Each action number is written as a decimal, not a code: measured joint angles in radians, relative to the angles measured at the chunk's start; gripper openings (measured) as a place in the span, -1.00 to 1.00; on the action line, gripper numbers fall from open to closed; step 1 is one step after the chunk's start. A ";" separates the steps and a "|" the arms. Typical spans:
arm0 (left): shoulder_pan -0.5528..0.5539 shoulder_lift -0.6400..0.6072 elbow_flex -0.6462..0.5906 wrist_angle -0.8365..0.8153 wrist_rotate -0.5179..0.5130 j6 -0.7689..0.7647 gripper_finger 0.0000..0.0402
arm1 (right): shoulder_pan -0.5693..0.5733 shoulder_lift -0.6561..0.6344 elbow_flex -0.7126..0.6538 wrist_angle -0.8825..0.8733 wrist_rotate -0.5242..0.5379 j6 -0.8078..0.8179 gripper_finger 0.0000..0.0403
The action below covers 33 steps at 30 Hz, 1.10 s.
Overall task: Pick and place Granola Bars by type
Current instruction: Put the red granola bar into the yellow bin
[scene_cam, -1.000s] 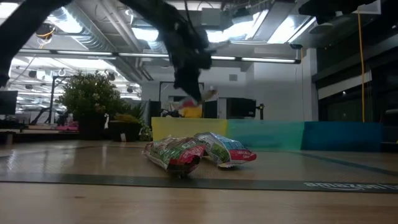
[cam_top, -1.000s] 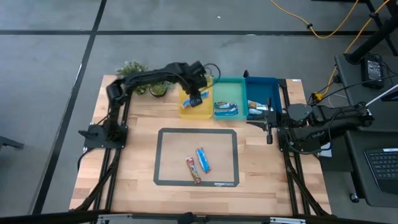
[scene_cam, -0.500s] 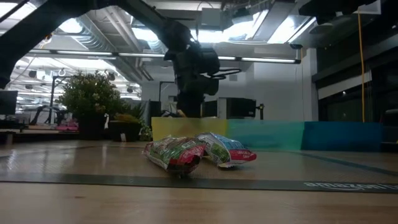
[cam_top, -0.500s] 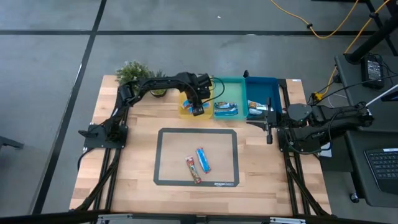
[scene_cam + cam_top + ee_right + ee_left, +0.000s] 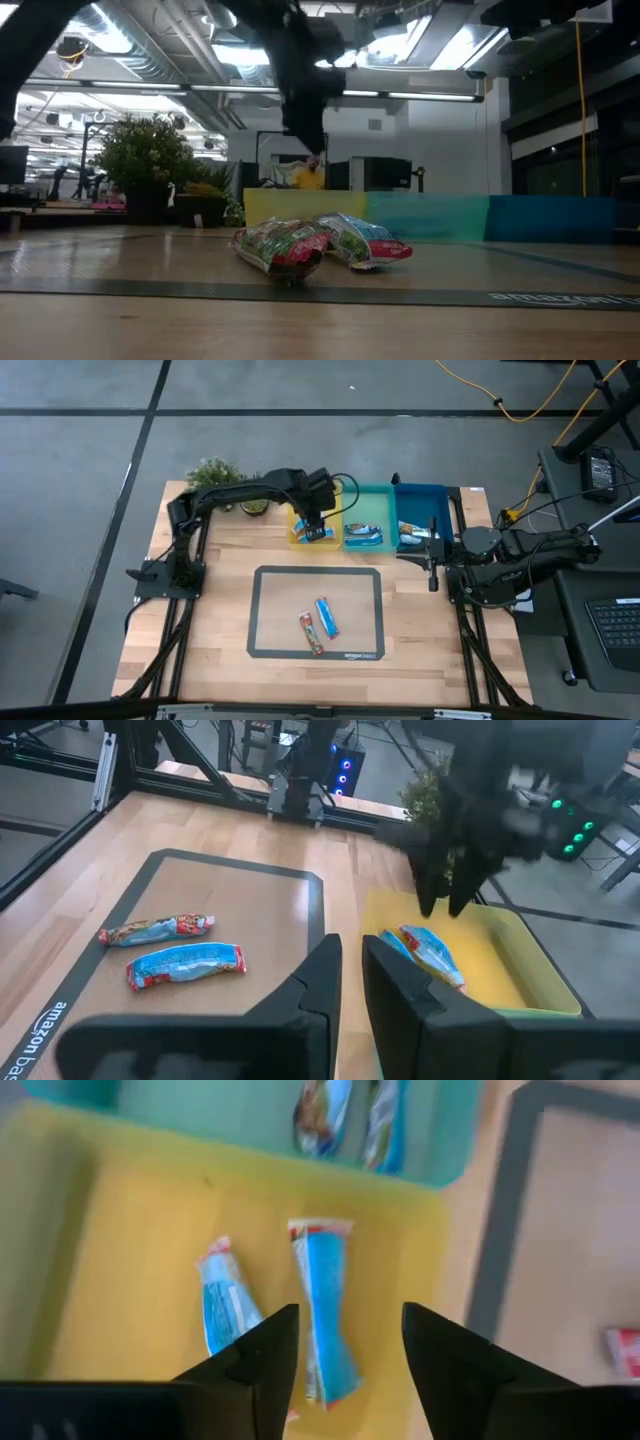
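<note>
My left gripper (image 5: 350,1370) hangs open over the yellow tray (image 5: 120,1280), touching nothing. Two blue granola bars (image 5: 325,1310) (image 5: 228,1305) lie flat on the tray's floor below it. On the mat lie a red bar (image 5: 311,632) and a blue bar (image 5: 326,617), side by side. The teal tray (image 5: 375,500) holds blue-and-white bars (image 5: 363,536), and the blue tray (image 5: 420,495) holds silver ones (image 5: 413,535). My right gripper (image 5: 432,570) waits shut at the table's right side, near the blue tray.
The three trays stand in a row along the far edge. A potted plant (image 5: 215,472) stands at the far left corner. The dark-bordered mat (image 5: 260,610) lies mid-table, with bare wood to its left and right.
My left gripper carried a blue bar down into the yellow tray, let go of it and rose again. The bar now lies flat on the tray floor beside the other blue bar.
</note>
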<state>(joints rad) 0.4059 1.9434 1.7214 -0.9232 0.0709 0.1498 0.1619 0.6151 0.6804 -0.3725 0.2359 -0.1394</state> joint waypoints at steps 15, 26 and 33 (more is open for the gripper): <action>-0.281 -0.380 0.000 -0.105 0.020 -0.021 -0.20 | 0.000 0.000 0.000 -0.016 0.000 0.003 -0.76; -0.551 -0.409 0.000 -0.209 0.029 -0.100 -0.18 | 0.000 0.000 0.000 -0.016 0.000 0.000 -0.76; -0.651 -0.259 0.000 -0.202 0.009 -0.034 -0.16 | 0.000 0.000 0.000 -0.016 -0.001 0.000 -0.76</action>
<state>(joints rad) -0.2452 1.6841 1.7214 -1.1257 0.0799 0.1156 0.1620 0.6147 0.6800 -0.3882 0.2352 -0.1398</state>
